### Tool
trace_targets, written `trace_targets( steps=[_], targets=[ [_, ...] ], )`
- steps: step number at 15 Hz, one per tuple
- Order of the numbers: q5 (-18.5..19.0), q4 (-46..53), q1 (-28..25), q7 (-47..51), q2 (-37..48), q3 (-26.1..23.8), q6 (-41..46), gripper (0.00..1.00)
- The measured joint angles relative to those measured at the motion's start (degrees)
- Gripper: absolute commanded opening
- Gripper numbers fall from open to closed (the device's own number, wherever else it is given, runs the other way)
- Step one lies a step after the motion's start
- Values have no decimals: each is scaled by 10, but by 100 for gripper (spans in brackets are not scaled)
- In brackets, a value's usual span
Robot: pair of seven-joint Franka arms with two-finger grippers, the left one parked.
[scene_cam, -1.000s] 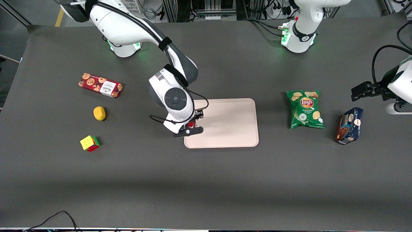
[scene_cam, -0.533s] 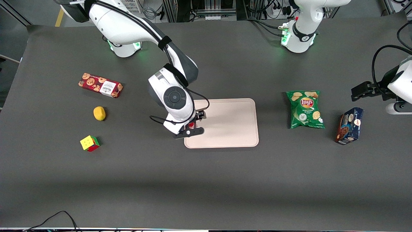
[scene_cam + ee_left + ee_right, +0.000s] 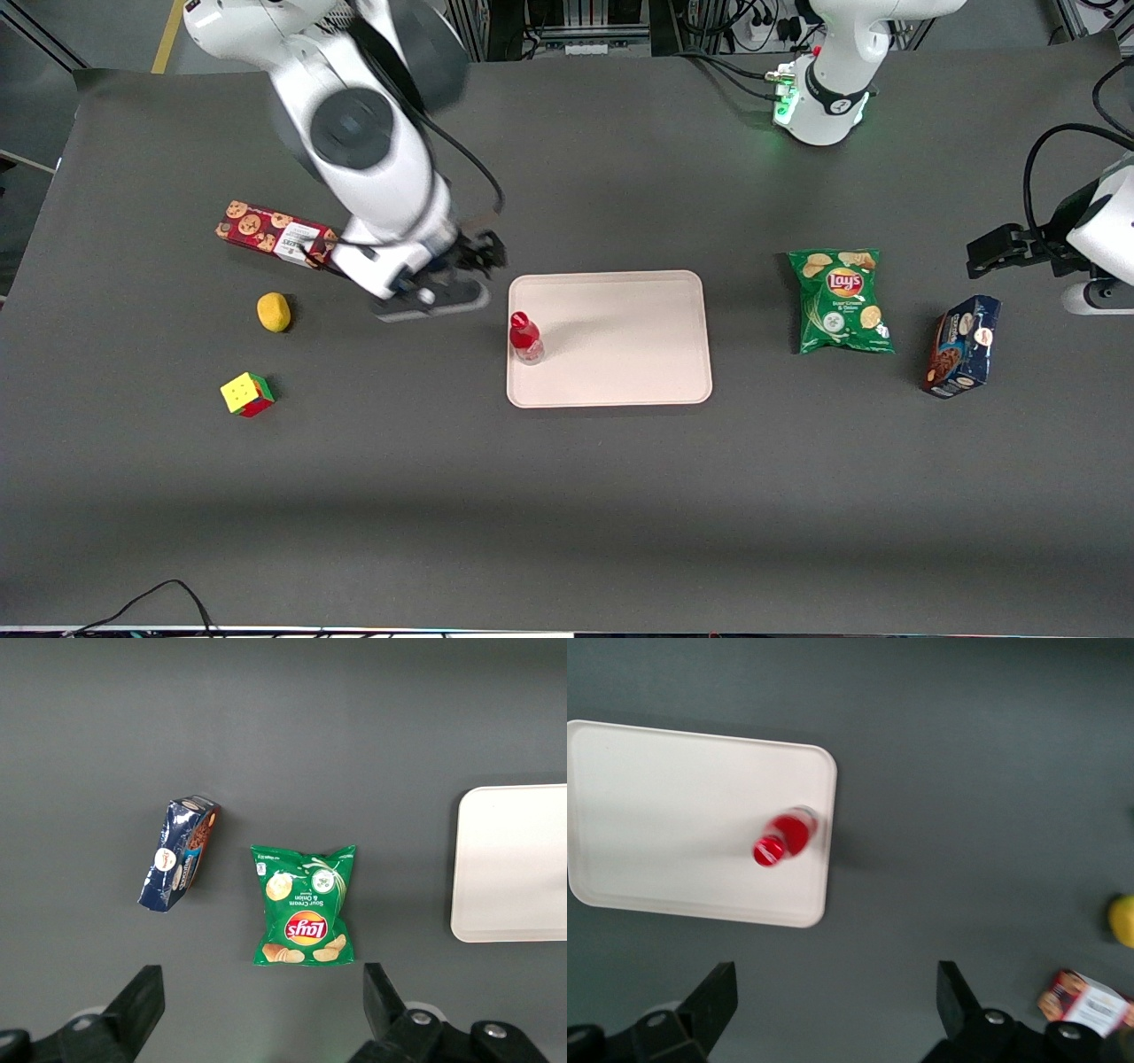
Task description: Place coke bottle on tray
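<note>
The coke bottle [image 3: 524, 337] [image 3: 784, 839], red-capped with a red label, stands upright on the pale pink tray [image 3: 629, 341] [image 3: 664, 815], just inside the rim at the tray's end nearest the working arm. Nothing grips it. My gripper [image 3: 478, 255] [image 3: 837, 1005] hangs raised over bare table off that same end of the tray, a little farther from the front camera than the bottle. It is open, with nothing between its fingers [image 3: 716, 997]. The left wrist view shows one end of the tray [image 3: 518, 859].
Toward the working arm's end lie a red cookie box [image 3: 276, 235] [image 3: 1085, 997], a yellow lemon [image 3: 274, 312] [image 3: 1123, 920] and a colour cube [image 3: 247, 394]. Toward the parked arm's end lie a green Lay's bag [image 3: 840, 301] [image 3: 306, 904] and a dark blue box [image 3: 963, 346] [image 3: 180, 853].
The gripper has let go of the coke bottle, which now stands alone on the tray. The arm has risen and pulled away toward its own end of the table.
</note>
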State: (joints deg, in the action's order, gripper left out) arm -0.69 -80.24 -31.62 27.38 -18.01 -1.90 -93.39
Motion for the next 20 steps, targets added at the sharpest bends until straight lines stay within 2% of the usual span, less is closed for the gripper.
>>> trace_targets(
  steps=[3,7,12,20],
  targets=[
    [0,-39,11,-39,75,38,20,100],
    [4,-173,65,-54,152,46,-72,100],
    [5,-225,199,-61,201,-19,-86,100],
    [8,-205,368,-100,222,-22,-77,100]
  ],
)
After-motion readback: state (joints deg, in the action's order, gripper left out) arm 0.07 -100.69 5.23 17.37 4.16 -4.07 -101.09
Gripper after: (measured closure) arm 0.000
